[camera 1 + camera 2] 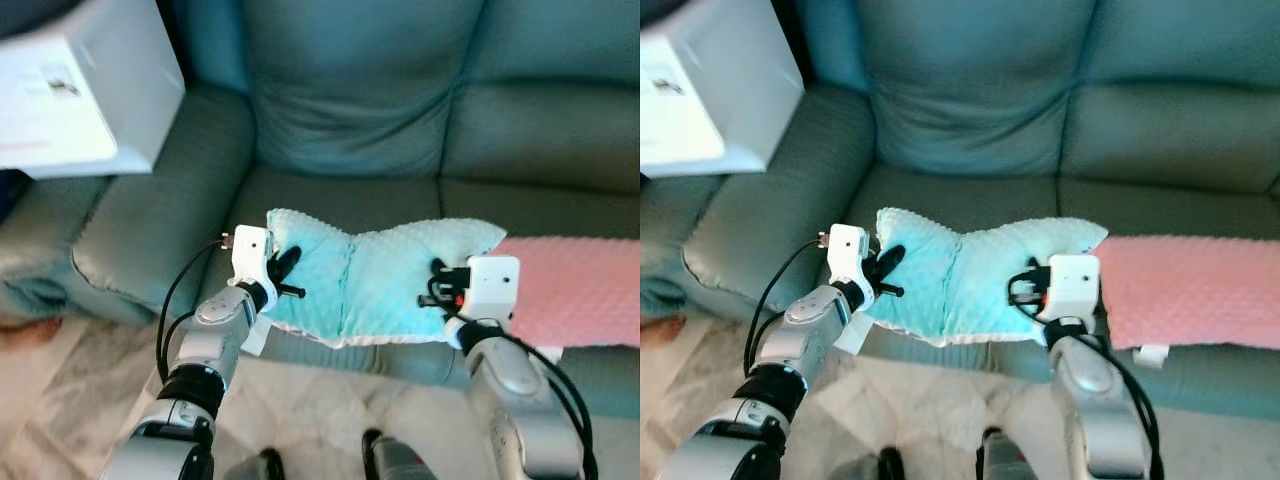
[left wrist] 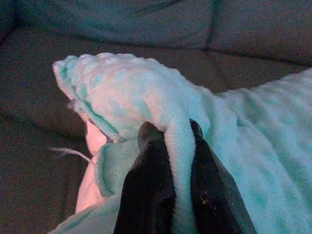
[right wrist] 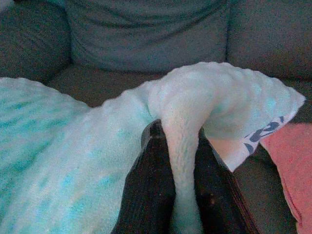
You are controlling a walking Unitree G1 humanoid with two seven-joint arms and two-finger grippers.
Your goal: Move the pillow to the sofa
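A mint-green dotted pillow (image 1: 370, 275) hangs between my two grippers over the front of the teal sofa's seat (image 1: 330, 195). My left gripper (image 1: 286, 272) is shut on the pillow's left edge; in the left wrist view its fingers (image 2: 148, 180) pinch a fold of the fabric (image 2: 178, 146). My right gripper (image 1: 440, 283) is shut on the pillow's right edge, and its fingers (image 3: 153, 185) squeeze a ridge of the fabric (image 3: 183, 126). The pillow sags a little in the middle.
A pink dotted pillow (image 1: 575, 290) lies on the seat to the right, touching the mint one. The sofa's left armrest (image 1: 160, 215) is at my left, with a white box (image 1: 80, 85) above it. Pale tiled floor (image 1: 320, 410) lies below.
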